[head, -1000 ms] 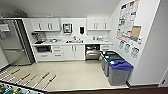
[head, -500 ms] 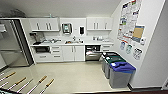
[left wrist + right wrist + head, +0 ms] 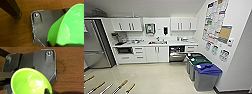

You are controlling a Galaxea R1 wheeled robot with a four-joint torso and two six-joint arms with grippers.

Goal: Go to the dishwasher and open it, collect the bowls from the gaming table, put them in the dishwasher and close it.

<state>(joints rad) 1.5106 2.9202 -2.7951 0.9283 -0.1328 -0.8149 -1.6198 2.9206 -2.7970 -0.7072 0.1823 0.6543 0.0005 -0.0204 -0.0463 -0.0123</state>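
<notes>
The dishwasher (image 3: 177, 54) sits under the counter at the far wall, right of the white cabinet doors, with its dark interior showing above a steel panel. In the left wrist view a bright green bowl (image 3: 70, 27) hangs over a brown wooden surface, with my left gripper (image 3: 58, 44) shut on its rim. In the right wrist view a yellow-green bowl (image 3: 30, 82) is held the same way, and a dark finger (image 3: 47, 91) of my right gripper (image 3: 49, 91) crosses its rim. The gaming table is mostly out of view.
Three lidded bins (image 3: 203, 71) stand along the right wall next to the dishwasher. A steel fridge (image 3: 94, 47) fills the left side. Wooden rod handles (image 3: 121, 86) poke in at the lower left. Pale open floor (image 3: 156, 75) lies between me and the counter (image 3: 156, 44).
The whole head view has shifted slightly, so the camera has moved. Less of the wooden handles shows at the lower left than one second ago.
</notes>
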